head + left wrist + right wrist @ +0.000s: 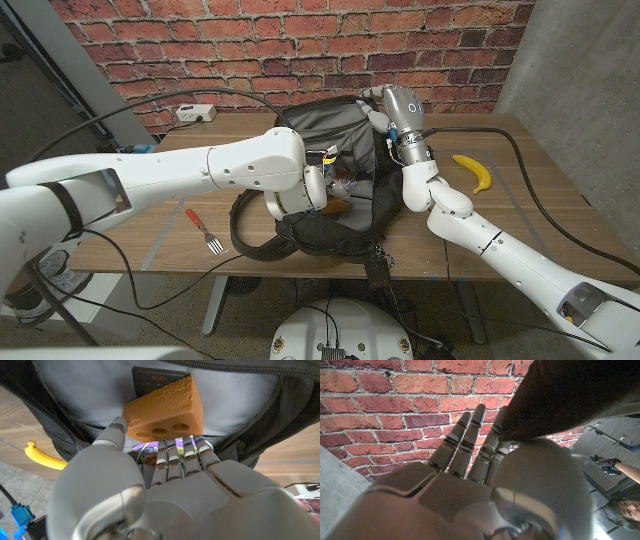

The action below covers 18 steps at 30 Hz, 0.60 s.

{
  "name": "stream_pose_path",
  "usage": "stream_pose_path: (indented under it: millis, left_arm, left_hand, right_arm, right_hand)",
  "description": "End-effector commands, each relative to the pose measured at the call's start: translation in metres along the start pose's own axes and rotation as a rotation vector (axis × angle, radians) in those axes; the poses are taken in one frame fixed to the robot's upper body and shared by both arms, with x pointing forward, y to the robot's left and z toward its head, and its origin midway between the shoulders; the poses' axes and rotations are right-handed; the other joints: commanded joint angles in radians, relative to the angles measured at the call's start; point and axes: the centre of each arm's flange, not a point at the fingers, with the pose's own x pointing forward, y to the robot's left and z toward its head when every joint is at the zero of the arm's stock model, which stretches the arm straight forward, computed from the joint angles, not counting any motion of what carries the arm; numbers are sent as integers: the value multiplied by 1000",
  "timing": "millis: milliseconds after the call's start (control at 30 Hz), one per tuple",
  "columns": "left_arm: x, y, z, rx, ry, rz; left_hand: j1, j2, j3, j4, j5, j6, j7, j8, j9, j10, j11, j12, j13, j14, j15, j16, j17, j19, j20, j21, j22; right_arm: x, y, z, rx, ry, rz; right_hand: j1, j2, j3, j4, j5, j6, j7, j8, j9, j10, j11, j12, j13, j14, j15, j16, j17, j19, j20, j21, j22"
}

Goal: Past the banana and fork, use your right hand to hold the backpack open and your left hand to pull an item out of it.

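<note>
A dark grey backpack (335,130) lies open in the middle of the wooden table (540,215). My right hand (385,112) grips its upper flap at the far side; in the right wrist view the dark fabric (570,395) runs between the thumb and the fingers (470,440) of that hand (470,490). My left hand (313,190) is at the bag's mouth and still open, with an orange wedge-shaped block (165,410) with three holes at its fingertips, in front of the grey lining (75,390). The block (341,206) shows just right of the left hand.
A yellow banana (475,172) lies right of the bag. A red-handled fork (205,232) lies at the front left. A white power strip (195,113) and black cables (520,160) sit near the far edge. A person (620,507) is beside the wall.
</note>
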Motion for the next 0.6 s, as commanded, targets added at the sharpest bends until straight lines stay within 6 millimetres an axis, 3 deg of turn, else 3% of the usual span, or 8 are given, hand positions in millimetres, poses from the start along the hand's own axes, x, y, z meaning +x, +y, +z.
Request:
stream_pose_path:
  millis: [33, 267, 300, 433, 600]
  left_arm:
    - [0, -1, 1, 16, 3, 6]
    - [-1, -2, 1, 21, -13, 37]
    - [-1, -2, 1, 15, -15, 41]
    - [-2, -3, 1, 10, -22, 57]
    - [-2, -3, 1, 2, -25, 64]
  left_hand:
    - [48, 12, -7, -6, 11, 42, -1, 18, 16, 36, -11, 53, 38, 45, -12, 27, 22, 34, 1, 15, 6]
    - [117, 24, -38, -5, 15, 115, -4, 47, 52, 88, -40, 150, 113, 129, -41, 90, 70, 89, 1, 38, 12]
    - [126, 24, -44, -6, 16, 135, -6, 57, 58, 95, -38, 165, 124, 140, -47, 101, 79, 92, -5, 40, 13]
    - [183, 22, -79, -5, 15, 184, -20, 90, 98, 134, -74, 247, 193, 195, -81, 165, 133, 134, -10, 60, 19]
    - [215, 24, -93, -6, 17, 211, -35, 113, 121, 149, -86, 288, 230, 220, -95, 199, 163, 155, -16, 72, 22]
  right_arm:
    - [-2, 2, -2, -1, 5, 5]
    - [-3, 2, -1, 1, 5, 7]
    - [-3, 2, -1, 1, 6, 8]
    - [-4, 2, -1, 1, 3, 11]
    - [-4, 2, -1, 2, 3, 16]
  right_hand:
    - [3, 6, -1, 1, 5, 5, -3, 5, 5, 2, 5, -7, 4, 10, -130, -3, 3, -2, -66, 2, 5]
    - [2, 6, -2, 1, 5, 3, -3, 4, 4, 3, 5, -8, 4, 10, -129, -5, 4, -1, -65, 2, 5]
    - [2, 6, -2, 1, 5, 3, -2, 4, 4, 3, 6, -8, 4, 10, -129, -5, 4, -1, -66, 2, 5]
    - [2, 6, -2, 1, 5, 2, -2, 4, 4, 4, 5, -9, 4, 10, -130, -7, 5, -1, -65, 2, 5]
    - [2, 7, -2, 1, 5, 4, -3, 4, 4, 2, 7, -10, 4, 10, -129, -8, 5, -1, -65, 2, 5]
